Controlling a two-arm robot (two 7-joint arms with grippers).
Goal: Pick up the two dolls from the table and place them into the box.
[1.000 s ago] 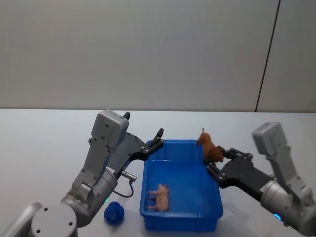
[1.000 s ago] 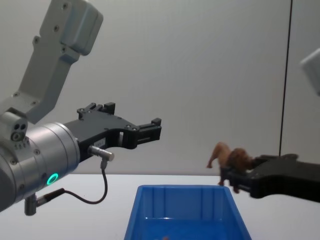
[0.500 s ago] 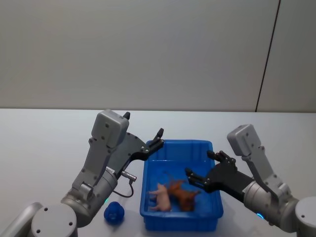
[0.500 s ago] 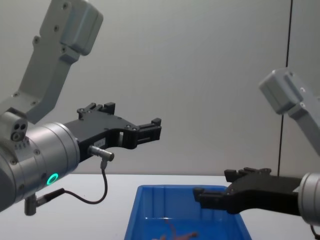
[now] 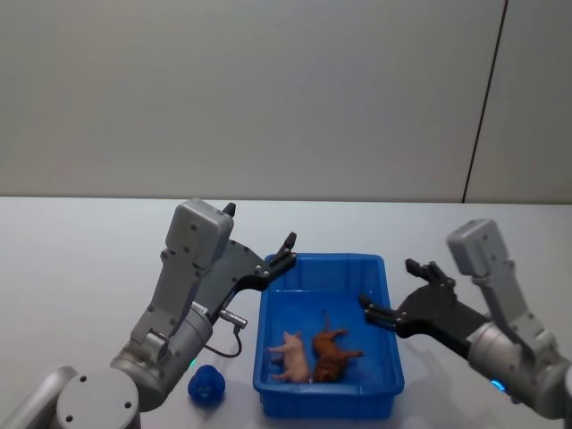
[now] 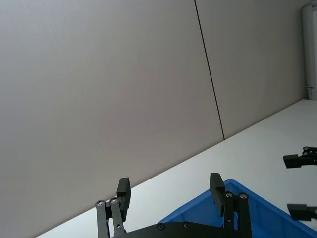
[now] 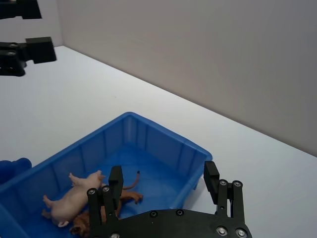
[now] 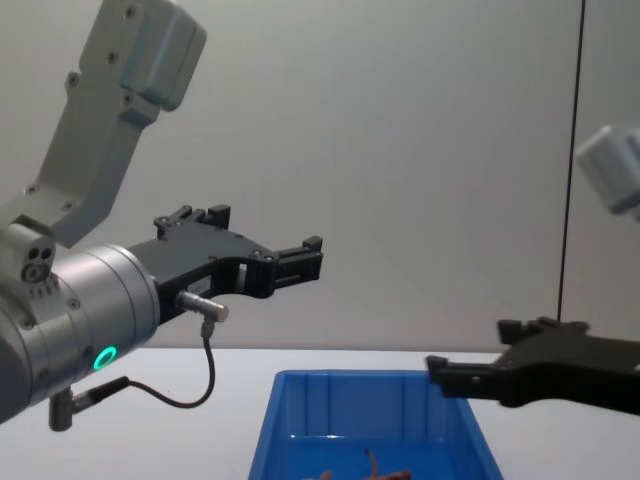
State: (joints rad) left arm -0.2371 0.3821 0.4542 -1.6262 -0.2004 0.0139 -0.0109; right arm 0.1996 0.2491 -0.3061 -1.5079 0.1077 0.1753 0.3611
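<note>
A: Doll positions?
B: Pink pig doll (image 5: 290, 353) and brown animal doll (image 5: 329, 354) lie inside the bright blue plastic box (image 5: 326, 260); left end effector (image 5: 280, 253) and right end effector (image 5: 387, 286) are spread apart, empty.
A: Handling?
B: Probably light, rigid — grip the torso.

Soft, even light, seemingly from overhead, keeps the white table (image 5: 80, 259) bright around the box (image 5: 326, 390). A faint grey shadow lies just right of the box, and its blue floor carries a pale sheen.

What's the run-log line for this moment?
pink doll, brown doll: lying in blue box | right gripper: open, empty, over box's right rim | left gripper: open, empty, at box's back-left corner
</note>
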